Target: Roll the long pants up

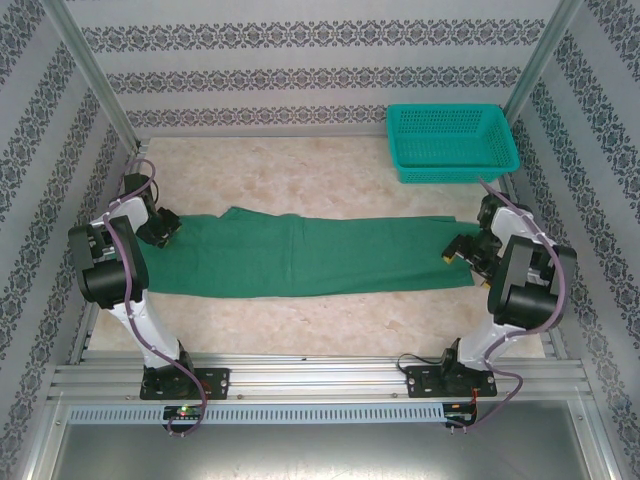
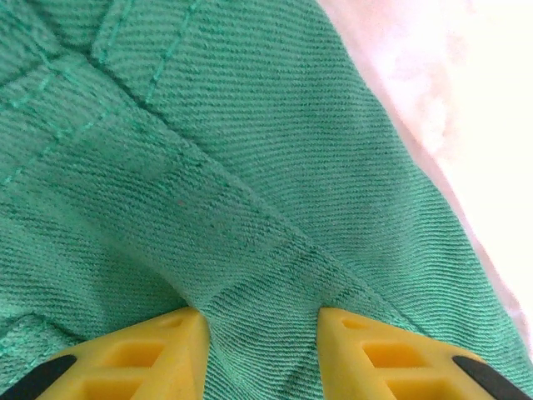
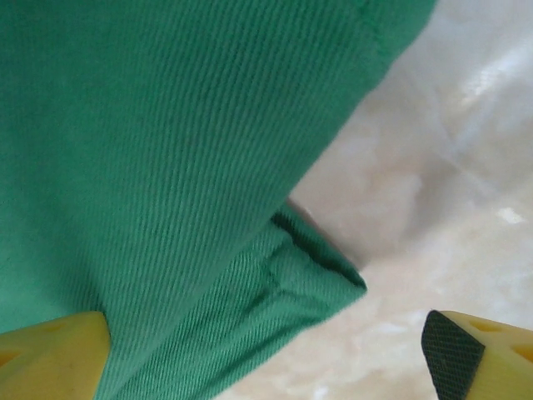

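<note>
**Long pants (image 1: pixel 310 255) lying flat and unrolled; left gripper (image 2: pixel 260 325) pinching, right gripper (image 3: pixel 266 342) released**

The dark green trousers are lying spread out flat in a long band across the middle of the marbled table (image 1: pixel 300 180), running from the left arm to the right arm. No part of them is rolling up. At the left end, the left gripper is pressing down into the cloth, and a stitched ridge of fabric is bunching up between its yellow fingers (image 2: pixel 166 346), which are clenching on it. At the right end, the right gripper is hanging over a hemmed corner of the trousers with its jaws spread wide, one finger (image 3: pixel 50 350) over the cloth and the other over bare table, gripping nothing. A teal mesh basket (image 1: pixel 450 142) is sitting at the far right corner, well apart from the trousers.
</note>
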Robot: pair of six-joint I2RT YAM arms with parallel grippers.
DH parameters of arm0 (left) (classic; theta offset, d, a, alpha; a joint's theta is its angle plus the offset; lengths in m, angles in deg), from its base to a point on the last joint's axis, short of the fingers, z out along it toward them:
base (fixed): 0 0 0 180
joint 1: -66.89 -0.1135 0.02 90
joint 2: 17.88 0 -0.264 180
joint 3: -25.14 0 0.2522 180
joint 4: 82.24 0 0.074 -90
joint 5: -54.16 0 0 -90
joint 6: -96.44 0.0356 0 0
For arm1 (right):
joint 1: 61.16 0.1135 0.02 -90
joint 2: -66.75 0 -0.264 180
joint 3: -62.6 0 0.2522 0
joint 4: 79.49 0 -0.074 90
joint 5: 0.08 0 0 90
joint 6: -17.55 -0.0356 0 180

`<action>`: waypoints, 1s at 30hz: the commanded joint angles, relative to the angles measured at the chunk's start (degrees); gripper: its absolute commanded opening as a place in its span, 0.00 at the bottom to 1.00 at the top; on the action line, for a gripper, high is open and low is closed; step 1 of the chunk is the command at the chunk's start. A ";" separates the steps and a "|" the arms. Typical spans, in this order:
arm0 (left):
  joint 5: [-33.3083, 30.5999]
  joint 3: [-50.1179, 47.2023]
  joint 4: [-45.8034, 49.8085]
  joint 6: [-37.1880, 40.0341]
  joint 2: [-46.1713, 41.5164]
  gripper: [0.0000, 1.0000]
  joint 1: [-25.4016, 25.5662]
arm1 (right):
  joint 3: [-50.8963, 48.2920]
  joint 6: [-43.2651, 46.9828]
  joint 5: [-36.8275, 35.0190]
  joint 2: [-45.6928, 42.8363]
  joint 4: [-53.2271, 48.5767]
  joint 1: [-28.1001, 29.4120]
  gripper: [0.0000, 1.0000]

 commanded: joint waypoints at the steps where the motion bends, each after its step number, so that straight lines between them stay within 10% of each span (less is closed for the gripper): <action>1: 1.50 1.27 -1.19 1.01 1.80 0.39 1.20 | 2.54 -1.55 0.97 3.93 0.93 0.97 0.96; 6: 0.38 1.73 -0.40 1.46 2.18 0.39 1.20 | 3.92 -2.60 1.15 8.12 2.09 2.24 0.80; 9: 0.13 1.64 -0.55 1.63 2.16 0.39 1.16 | 4.43 -2.83 0.77 8.20 2.66 2.29 0.00; 30: -3.33 -3.52 2.20 -1.02 -7.35 0.40 5.42 | 1.88 -3.19 -7.09 -7.84 4.77 -14.22 0.00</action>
